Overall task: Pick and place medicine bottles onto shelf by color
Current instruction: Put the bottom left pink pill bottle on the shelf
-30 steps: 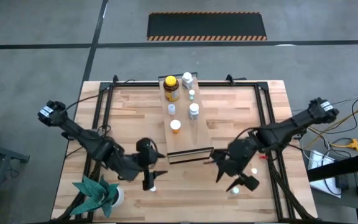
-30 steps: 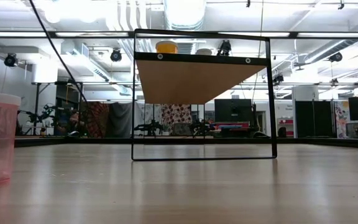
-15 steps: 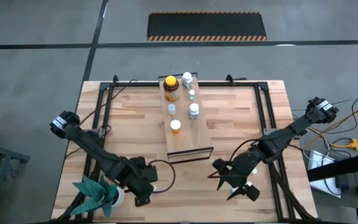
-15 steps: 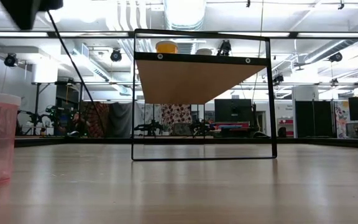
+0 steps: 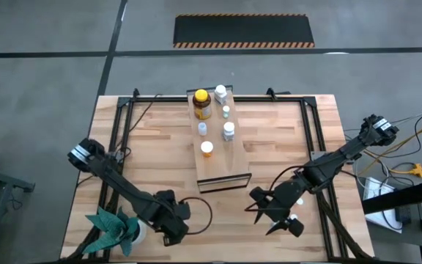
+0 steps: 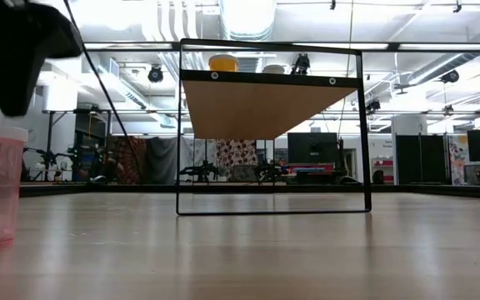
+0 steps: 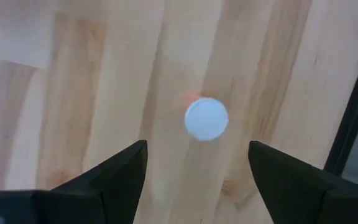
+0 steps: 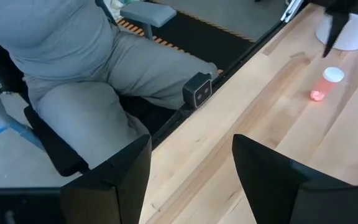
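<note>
Hovering over the near-left part of the counter [image 5: 152, 147], the left gripper [image 7: 197, 163] looks straight down on a white-capped bottle [image 7: 206, 118] that stands upright just ahead of its fingers [image 7: 114, 177]. The cap shows as a full circle, so the bottle's long axis runs vertical, along the line of sight. It sits centred in the gap between the two fingers, which are spread wide and hold nothing. A straight descent should put one finger on each side of the bottle.

The right gripper [image 5: 278, 214] hangs over the near-right part of the counter, its fingers also apart and empty. From its wrist view the same bottle [image 8: 329, 79] stands well away, close to the paper plant's white pot [image 8: 352, 30], so the left arm is plainly the nearer one.

The shelf [image 5: 222, 150] stands at the middle of the counter, running front to back, already carrying several bottles, the amber one [image 5: 202, 104] at its far end. A seated person's legs [image 8: 92, 74] show beyond the counter edge.
</note>
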Available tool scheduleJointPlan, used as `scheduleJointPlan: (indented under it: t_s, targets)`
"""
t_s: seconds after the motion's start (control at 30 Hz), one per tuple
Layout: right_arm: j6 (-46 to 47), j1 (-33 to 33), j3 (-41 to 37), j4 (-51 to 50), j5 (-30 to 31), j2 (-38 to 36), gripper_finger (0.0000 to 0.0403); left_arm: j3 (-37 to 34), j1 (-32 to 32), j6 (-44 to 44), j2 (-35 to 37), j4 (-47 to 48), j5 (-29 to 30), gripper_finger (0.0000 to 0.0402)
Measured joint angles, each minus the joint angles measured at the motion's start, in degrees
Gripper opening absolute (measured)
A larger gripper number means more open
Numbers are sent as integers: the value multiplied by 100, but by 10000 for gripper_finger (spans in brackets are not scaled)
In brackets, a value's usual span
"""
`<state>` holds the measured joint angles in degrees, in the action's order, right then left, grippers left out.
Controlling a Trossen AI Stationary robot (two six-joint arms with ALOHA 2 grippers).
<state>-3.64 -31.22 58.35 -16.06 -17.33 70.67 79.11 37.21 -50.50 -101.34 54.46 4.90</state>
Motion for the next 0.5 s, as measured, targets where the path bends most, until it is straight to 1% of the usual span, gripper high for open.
scheduleJointPlan:
  t_s: [0.17, 0.33, 0.5]
  targets:
    - [-49, 0, -35, 57, 3, 0, 215, 14, 0, 8, -265, -198, -55, 263]
    - [-55, 0, -37, 57, 93, 0, 215, 15, 0, 8, -298, -236, -85, 263]
    - [-78, 0, -37, 60, 110, 0, 215, 11, -1, 80, -286, -473, 181, 263]
